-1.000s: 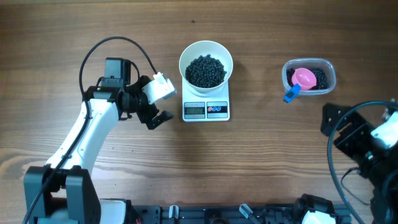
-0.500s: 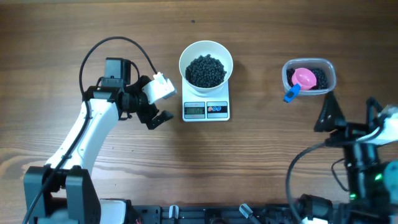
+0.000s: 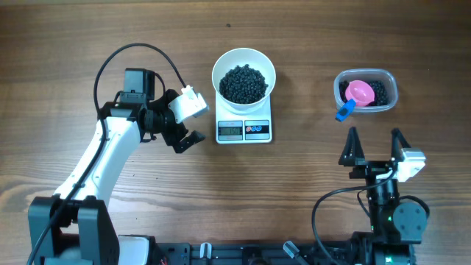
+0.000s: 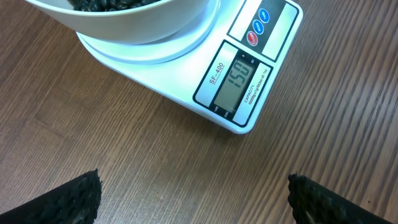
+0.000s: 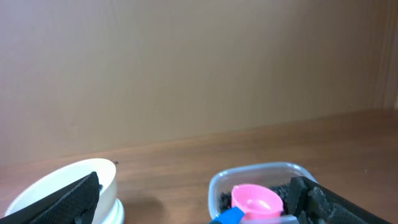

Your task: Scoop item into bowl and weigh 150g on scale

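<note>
- Beads [image 3: 243, 83] sit in a dark heap in the white bowl [image 3: 218, 68], filling most of it.
- The bowl is on the scale [image 3: 243, 131], over its far part, so the near edge with the readout and three buttons is uncovered.
- In the left wrist view, the display [image 4: 235, 81] reads 150.
- Left gripper [image 3: 185, 119] hangs just beside the scale's left edge, fingers spread wide with nothing between them, facing the scale's near corner.
- Off to the right, well apart from the scale, there's a clear tub [image 3: 391, 79] with more beads inside.
- A pink scoop [image 3: 360, 91] lies in that tub, its blue handle [image 3: 344, 111] sticking out over the near-left rim.
- Right gripper [image 3: 374, 149] sits on the near side of the tub, apart from it, fingers wide and empty, pointed toward the tub.
- All of it rests on a wooden table [image 3: 309, 191].
</note>
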